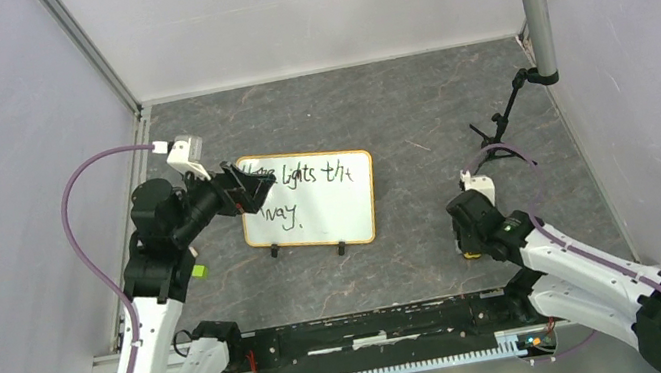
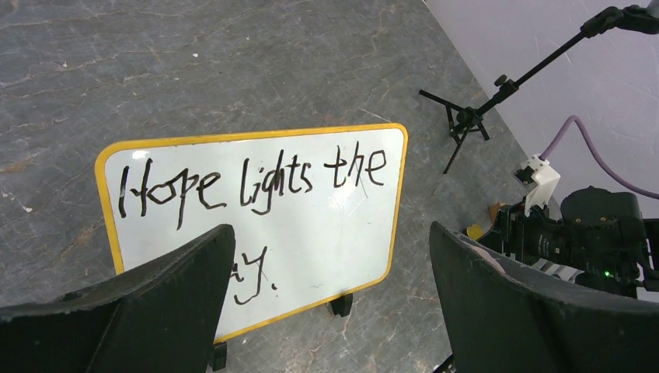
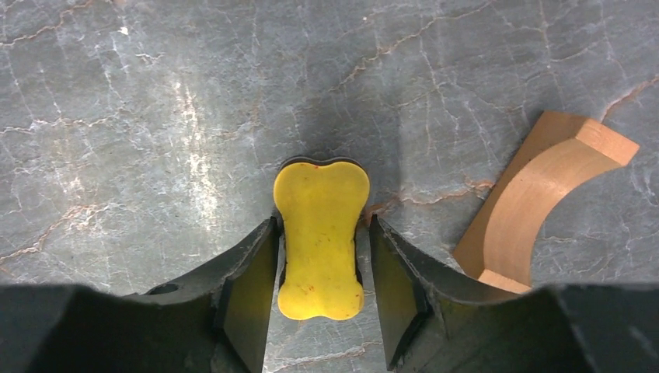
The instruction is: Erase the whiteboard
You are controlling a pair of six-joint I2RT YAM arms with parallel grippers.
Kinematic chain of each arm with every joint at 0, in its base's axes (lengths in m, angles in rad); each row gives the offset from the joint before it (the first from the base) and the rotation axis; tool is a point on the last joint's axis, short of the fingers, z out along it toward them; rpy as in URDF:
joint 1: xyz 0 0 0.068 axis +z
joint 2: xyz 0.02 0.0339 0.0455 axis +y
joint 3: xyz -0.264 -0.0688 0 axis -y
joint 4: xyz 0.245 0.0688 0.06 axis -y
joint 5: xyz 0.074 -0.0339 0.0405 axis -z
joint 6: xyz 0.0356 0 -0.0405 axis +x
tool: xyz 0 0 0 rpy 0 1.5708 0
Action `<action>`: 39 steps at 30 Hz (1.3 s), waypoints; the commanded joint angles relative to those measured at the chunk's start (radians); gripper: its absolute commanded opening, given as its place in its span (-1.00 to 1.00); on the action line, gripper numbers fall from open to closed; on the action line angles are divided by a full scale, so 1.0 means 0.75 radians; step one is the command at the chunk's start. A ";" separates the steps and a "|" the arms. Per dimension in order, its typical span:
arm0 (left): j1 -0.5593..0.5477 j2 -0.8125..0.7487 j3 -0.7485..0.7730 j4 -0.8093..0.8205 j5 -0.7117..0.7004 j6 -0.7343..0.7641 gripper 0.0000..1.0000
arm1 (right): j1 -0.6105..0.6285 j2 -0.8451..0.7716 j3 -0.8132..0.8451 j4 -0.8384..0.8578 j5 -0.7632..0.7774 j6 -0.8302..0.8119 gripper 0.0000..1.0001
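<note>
Grey, marble-veined worktop [image 1: 415, 111] fills the floor of a cell with pale lilac walls, and a microphone [image 1: 534, 0] on a thin black stand sits in the far right corner. The whiteboard [image 1: 309, 200] stands left of the middle on its two black clip feet, its yellow-orange frame rounded at the corners. Black handwriting still covers it: "Hope lights the" on the top line and "way." beneath, clearest from the left wrist [image 2: 256, 210].

From above, the left tool [image 1: 251, 188] hangs over the board's upper left corner. Its own camera shows the two dark fingers [image 2: 186, 280] spread wide with nothing between them, and the board's lower edge lies in the gap.

Over on the right, well apart from the board, the right tool [image 1: 468, 234] points down at the worktop. Its wrist camera shows a yellow bone-shaped pad [image 3: 320, 225] with a dark underside lying flat on the stone, and the right tool [image 3: 322, 233] has a finger close against each long side. Whether they are pinching the pad or only bracketing it, I cannot tell. Just right of the pad lies a curved tan wooden block [image 3: 536, 202], apart from it. A small green piece [image 1: 199, 269] sits beside the left arm.
</note>
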 commanded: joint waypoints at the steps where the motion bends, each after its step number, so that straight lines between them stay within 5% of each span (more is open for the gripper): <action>1: -0.005 -0.022 -0.010 0.049 0.019 0.028 0.99 | 0.011 0.030 0.035 0.033 -0.014 -0.041 0.00; 18: -0.005 -0.001 -0.019 0.056 -0.002 0.015 0.99 | 0.235 0.163 0.216 0.269 0.106 -0.325 -0.73; 30: -0.001 0.008 -0.025 0.038 -0.100 0.008 0.99 | 0.596 0.483 0.692 0.520 0.188 -0.613 -0.77; 39: 0.001 0.056 -0.013 0.007 -0.134 0.003 0.99 | 0.617 0.727 0.915 0.696 0.218 -0.798 -0.71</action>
